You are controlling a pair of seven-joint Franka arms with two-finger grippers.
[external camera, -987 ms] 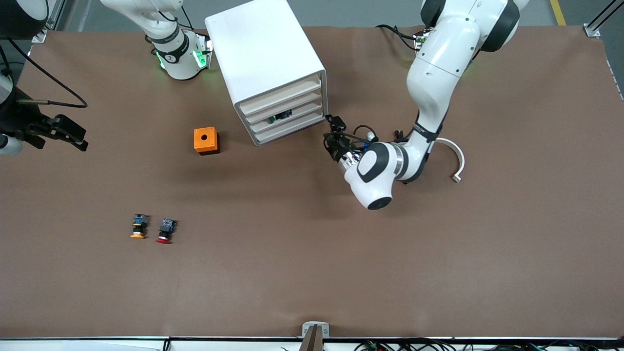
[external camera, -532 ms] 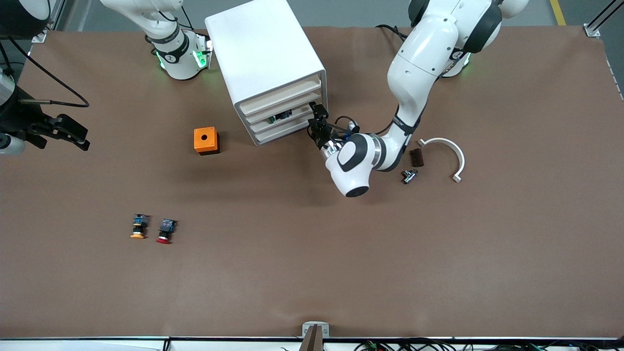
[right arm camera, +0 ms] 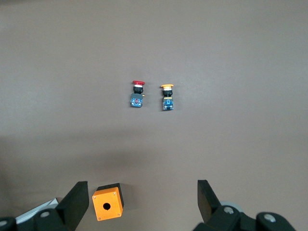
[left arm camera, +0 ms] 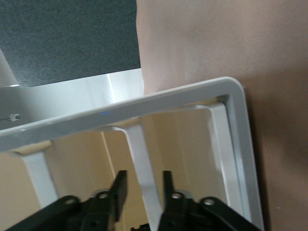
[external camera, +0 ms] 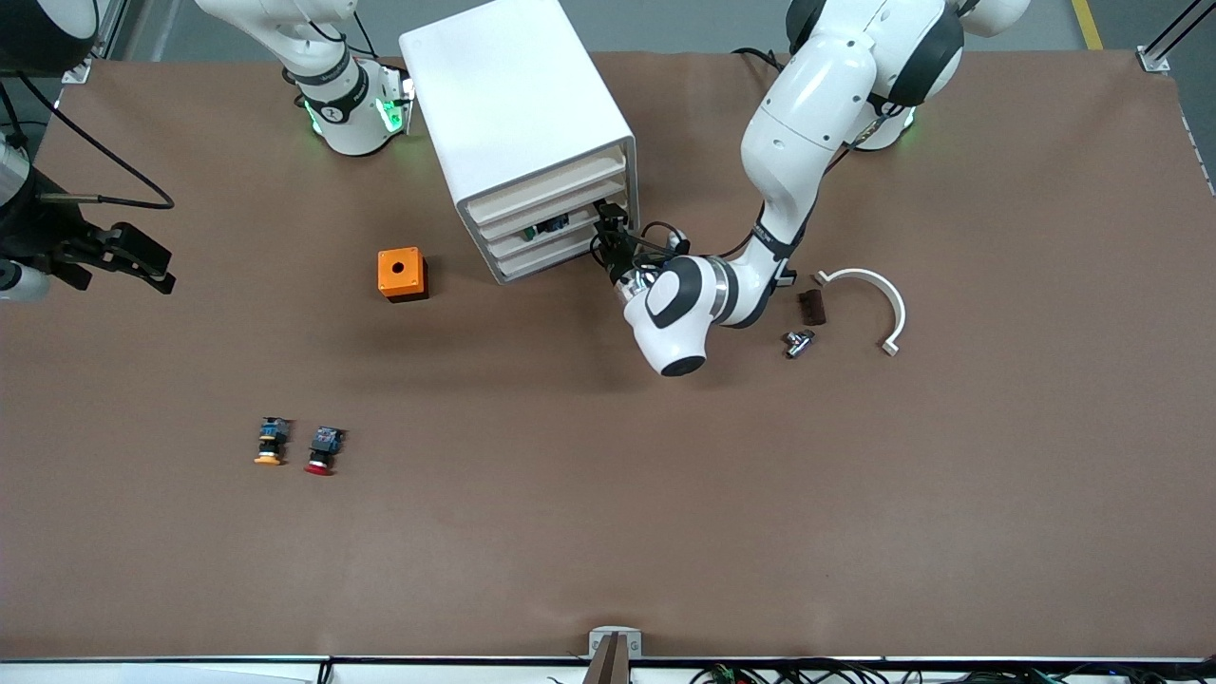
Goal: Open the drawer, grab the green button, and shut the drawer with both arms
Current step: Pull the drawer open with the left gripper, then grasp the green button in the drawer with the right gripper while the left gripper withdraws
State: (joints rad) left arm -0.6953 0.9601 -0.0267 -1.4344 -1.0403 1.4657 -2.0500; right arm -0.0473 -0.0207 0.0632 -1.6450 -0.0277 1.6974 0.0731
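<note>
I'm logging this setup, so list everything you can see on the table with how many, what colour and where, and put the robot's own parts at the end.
cabinet: one, white, four cream drawers, between the two arm bases.
drawer: one, cream front, third from the top, with the button showing at it.
orange box: one, round hole on top, beside the cabinet toward the right arm's end.
loose buttons: two, yellow-orange cap and red cap, side by side, nearer the front camera than the box.
curved white piece, brown block, small metal part: one each, toward the left arm's end.
table: brown.
left gripper: black, closing at the drawer fronts.
right gripper: black, open, waits above the orange box.
</note>
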